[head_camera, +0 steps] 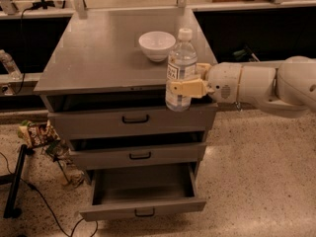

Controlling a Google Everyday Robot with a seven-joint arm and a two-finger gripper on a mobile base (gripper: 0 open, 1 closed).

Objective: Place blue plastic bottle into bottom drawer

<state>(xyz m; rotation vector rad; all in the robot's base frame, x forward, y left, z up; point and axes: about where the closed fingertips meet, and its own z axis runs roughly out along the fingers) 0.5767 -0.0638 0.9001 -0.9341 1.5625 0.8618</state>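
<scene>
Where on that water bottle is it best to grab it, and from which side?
Grip the blue plastic bottle round its straight middle, by the label, coming in level from the side, as the gripper holds it. It stands upright, and its cap end is narrower.

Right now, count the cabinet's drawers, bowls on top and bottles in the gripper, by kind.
Drawers: 3, bottom drawer pulled out.
Bowls: 1, white bowl.
Bottles: 1, blue plastic bottle, in the gripper at the cabinet's front right edge.
Total: 5.
</scene>
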